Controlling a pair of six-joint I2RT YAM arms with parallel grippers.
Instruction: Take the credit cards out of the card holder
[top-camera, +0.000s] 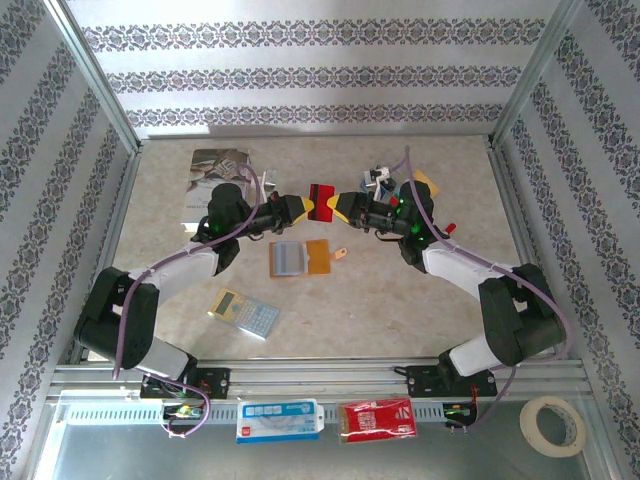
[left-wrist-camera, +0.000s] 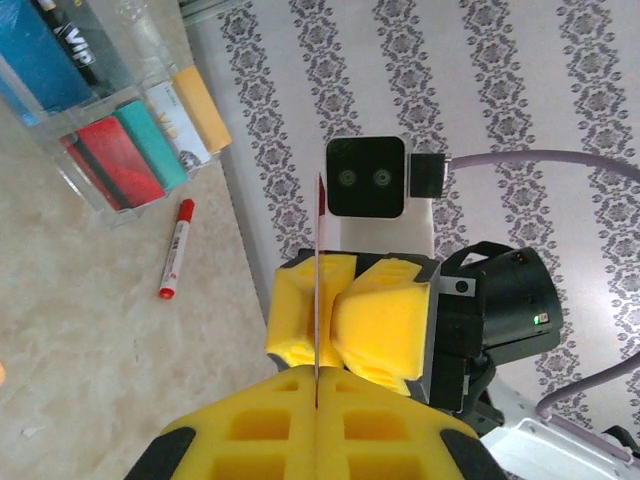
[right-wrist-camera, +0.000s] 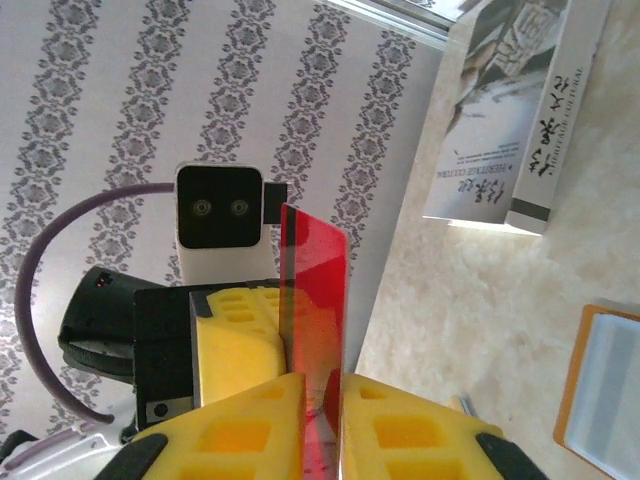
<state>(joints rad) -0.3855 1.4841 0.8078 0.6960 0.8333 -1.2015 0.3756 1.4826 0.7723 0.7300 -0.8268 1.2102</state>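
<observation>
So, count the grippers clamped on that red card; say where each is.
1. The left gripper has its jaws shut on the left edge of the red credit card, the right gripper has its jaws open around its right edge; the card hangs between them, beyond the card holder.

The left gripper (top-camera: 303, 209) and the right gripper (top-camera: 342, 206) meet above the middle of the bench (top-camera: 380, 300). The left one is clamped on a red card (top-camera: 322, 194), which closes this line like a bar. Just in front lies the open card holder (top-camera: 300, 258), and the calculator (top-camera: 245, 313) lies near the left arm. The book (top-camera: 215, 180) takes the back left. The clear box (left-wrist-camera: 125, 212) and a red marker (left-wrist-camera: 174, 250) take the back right. The bench is bare at the front centre and along the middle of the back wall (top-camera: 310, 75).
</observation>
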